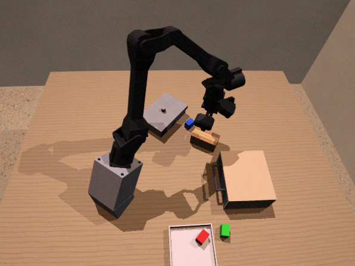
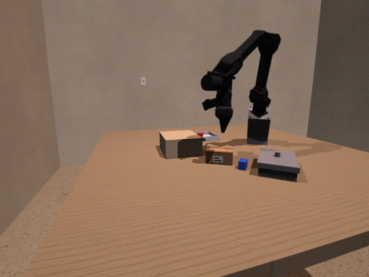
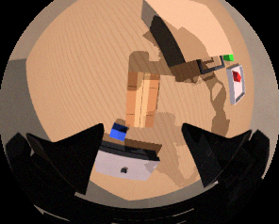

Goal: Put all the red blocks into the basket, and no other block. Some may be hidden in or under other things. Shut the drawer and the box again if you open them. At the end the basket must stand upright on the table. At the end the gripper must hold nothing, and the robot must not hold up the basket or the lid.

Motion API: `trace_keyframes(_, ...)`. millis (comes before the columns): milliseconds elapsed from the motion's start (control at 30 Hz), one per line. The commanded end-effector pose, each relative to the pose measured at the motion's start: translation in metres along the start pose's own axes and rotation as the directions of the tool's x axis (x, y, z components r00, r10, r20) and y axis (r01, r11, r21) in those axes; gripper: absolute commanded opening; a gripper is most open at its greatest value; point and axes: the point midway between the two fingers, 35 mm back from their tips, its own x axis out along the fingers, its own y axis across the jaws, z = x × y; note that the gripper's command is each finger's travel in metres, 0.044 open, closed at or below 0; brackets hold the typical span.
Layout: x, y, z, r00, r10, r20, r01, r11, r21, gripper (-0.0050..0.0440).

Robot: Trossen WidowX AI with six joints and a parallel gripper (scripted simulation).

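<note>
My gripper (image 1: pixel 205 127) (image 2: pixel 223 130) (image 3: pixel 144 127) is open and empty. It hangs a little above the small wooden basket (image 1: pixel 205 137) (image 2: pixel 219 157) (image 3: pixel 143 98), which lies in the middle of the table with a slatted face upward. I cannot tell whether the basket is upright. One red block (image 1: pixel 202 236) (image 2: pixel 200 134) (image 3: pixel 237 77) lies in the white tray (image 1: pixel 178 249) (image 2: pixel 213 136) (image 3: pixel 235 93) at the table's front edge. A grey box (image 1: pixel 170 106) (image 2: pixel 278 163) (image 3: pixel 125 166) with its knobbed lid on stands left of the basket.
A blue block (image 1: pixel 189 123) (image 2: pixel 243 164) (image 3: pixel 119 131) lies between the grey box and the basket. A green block (image 1: pixel 224 230) (image 3: pixel 229 57) lies right of the tray. The drawer cabinet (image 1: pixel 248 175) (image 2: pixel 179 143) (image 3: pixel 176 14) stands to the right, handle (image 1: pixel 215 178) facing left. The arm's base (image 1: pixel 113 184) stands front left.
</note>
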Motion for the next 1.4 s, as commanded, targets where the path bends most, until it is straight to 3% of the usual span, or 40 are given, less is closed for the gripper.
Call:
trace_keyframes(0,0.0,-0.002,0.009,1.0,0.006,-0.008,-0.006,0.998,0.064,0.044)
trace_keyframes(133,0.007,-0.002,0.009,1.0,0.006,-0.008,-0.006,0.998,0.064,0.044)
trace_keyframes(567,0.09,-0.002,0.008,1.0,0.006,-0.008,-0.006,0.998,0.064,0.044)
trace_keyframes(733,0.09,-0.002,0.008,1.0,0.006,-0.008,-0.006,0.998,0.064,0.044)
trace_keyframes(1100,0.119,-0.002,0.008,1.0,0.006,-0.008,-0.006,0.998,0.064,0.044)
trace_keyframes(1367,0.12,-0.002,0.008,1.0,0.006,-0.008,-0.006,0.998,0.064,0.044)
